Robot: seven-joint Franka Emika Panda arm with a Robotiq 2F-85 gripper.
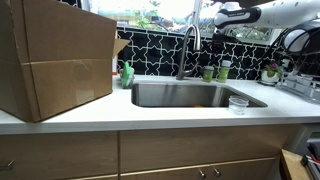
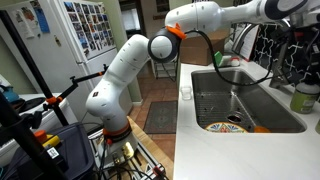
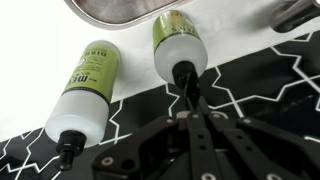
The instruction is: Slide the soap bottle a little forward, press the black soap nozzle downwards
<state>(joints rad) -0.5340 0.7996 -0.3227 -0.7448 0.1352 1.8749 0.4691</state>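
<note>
The wrist view shows two soap bottles with white bodies, green labels and black nozzles, standing against a black-and-white patterned backsplash. My gripper (image 3: 192, 106) is shut, and its joined fingertips sit right at the black nozzle (image 3: 183, 74) of the right-hand soap bottle (image 3: 178, 42). The second soap bottle (image 3: 88, 88) stands apart to the left. In an exterior view both bottles (image 1: 208, 73) stand behind the sink by the faucet, with my arm (image 1: 240, 14) above them.
A steel sink (image 1: 190, 95) with a faucet (image 1: 188, 45) fills the counter's middle. A large cardboard box (image 1: 55, 55) stands at one end, with a small green cleaning item (image 1: 127, 72) beside it. A clear cup (image 1: 238, 102) sits on the counter's front.
</note>
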